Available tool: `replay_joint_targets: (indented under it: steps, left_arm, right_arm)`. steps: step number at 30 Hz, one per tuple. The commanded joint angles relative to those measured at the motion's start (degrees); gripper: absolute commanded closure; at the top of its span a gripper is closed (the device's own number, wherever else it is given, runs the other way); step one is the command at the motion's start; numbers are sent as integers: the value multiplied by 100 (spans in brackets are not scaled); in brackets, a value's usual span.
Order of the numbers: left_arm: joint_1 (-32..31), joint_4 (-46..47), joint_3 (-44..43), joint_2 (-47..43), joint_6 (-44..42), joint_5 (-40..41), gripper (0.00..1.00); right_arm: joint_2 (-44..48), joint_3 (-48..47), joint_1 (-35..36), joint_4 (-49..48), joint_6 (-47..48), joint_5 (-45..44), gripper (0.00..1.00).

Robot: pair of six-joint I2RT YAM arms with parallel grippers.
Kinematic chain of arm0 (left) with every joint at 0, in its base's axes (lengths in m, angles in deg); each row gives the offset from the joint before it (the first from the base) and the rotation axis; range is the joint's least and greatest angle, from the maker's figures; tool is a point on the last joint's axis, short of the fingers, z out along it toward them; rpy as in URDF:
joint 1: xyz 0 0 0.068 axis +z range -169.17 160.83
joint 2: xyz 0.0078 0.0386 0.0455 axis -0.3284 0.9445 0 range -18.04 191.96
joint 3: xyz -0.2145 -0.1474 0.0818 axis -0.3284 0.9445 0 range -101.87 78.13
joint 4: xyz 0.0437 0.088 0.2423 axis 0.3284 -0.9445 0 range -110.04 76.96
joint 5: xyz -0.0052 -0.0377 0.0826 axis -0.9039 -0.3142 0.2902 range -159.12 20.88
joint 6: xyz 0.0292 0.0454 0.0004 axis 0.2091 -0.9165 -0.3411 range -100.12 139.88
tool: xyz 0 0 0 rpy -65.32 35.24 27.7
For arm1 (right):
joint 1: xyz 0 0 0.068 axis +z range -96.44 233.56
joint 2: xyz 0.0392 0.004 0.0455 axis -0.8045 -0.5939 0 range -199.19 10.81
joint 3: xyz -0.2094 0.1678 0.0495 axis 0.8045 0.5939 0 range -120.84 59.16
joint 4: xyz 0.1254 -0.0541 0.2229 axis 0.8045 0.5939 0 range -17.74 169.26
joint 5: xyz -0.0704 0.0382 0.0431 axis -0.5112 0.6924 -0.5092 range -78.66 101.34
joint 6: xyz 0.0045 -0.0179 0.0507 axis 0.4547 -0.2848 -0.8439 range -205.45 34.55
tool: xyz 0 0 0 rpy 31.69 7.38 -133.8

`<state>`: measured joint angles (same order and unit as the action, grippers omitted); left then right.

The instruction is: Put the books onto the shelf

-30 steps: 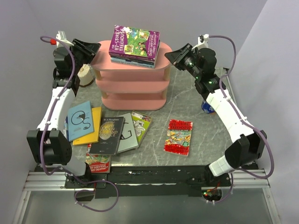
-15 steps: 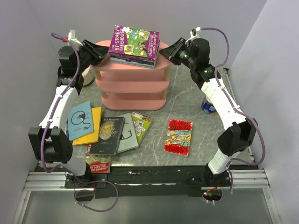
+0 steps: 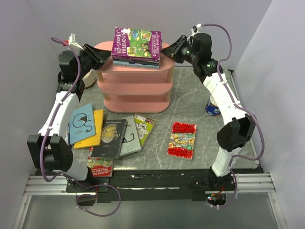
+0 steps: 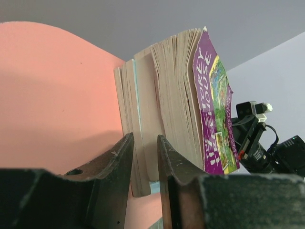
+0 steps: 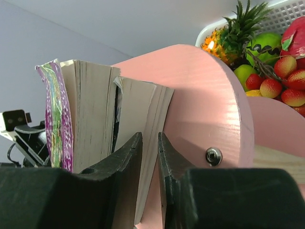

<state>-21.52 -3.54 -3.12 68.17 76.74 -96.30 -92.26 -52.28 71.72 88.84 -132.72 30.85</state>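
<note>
The pink shelf [image 3: 136, 88] stands at the back middle, with a stack of books [image 3: 137, 46], purple cover uppermost, on its top board. My left gripper [image 3: 98, 53] hovers at the board's left end, jaws a narrow gap apart and empty. The left wrist view has the left gripper [image 4: 144, 138] facing the stack's page edges [image 4: 167, 95]. My right gripper [image 3: 172, 51] is at the board's right end, also narrowly open and empty. In the right wrist view the right gripper [image 5: 150, 135] faces the stack [image 5: 95, 114]. More books lie on the table: light blue [image 3: 82, 122], black [image 3: 110, 138], red [image 3: 182, 139].
A white basket of toy fruit [image 5: 259, 52] sits behind the shelf. A blue can [image 3: 211, 109] stands by the right arm, and a beige roll [image 3: 88, 76] left of the shelf. Yellow [image 3: 96, 128], grey [image 3: 129, 137] and lime green [image 3: 143, 126] books overlap near the front left.
Both grippers have closed in on the ends of the shelf's top board. The left jaws have narrowed. The books on the table have not moved.
</note>
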Motion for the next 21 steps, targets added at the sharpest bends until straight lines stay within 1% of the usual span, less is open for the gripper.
replay_joint_targets:
  steps: [1,6,9,10,11,14,15,16,18,19,21]
  left_arm:
    - [-29,-308,303,-140,9,-174,66]
    - [15,-457,277,-280,-87,10,66]
    - [138,-729,171,-438,-122,388,61]
    - [173,-843,128,-500,-123,511,57]
    - [217,-888,119,-631,-123,799,56]
    - [226,-871,118,-851,-123,1187,50]
    - [226,-827,118,-982,-114,1232,49]
    - [226,-774,118,-1036,-114,1259,45]
    - [226,-442,171,-1194,-61,1119,42]
    - [226,-318,232,-1238,-44,1023,39]
    - [226,121,294,-1309,88,664,37]
  right_arm:
    - [-91,-387,13,74,95,185,73]
    - [67,-239,-66,91,121,133,72]
    - [383,174,-206,-111,121,-16,71]
    - [453,288,-233,-120,147,-61,71]
    - [611,341,-251,-111,191,-113,71]
    - [988,596,-260,-251,341,-280,64]
    - [1095,658,-286,-295,376,-298,56]
    - [1200,815,-295,-374,393,-281,52]
    - [1482,965,-304,-610,376,-246,44]
    - [1543,1018,-304,-673,385,-193,43]
    - [1649,1001,-312,-778,411,-26,40]
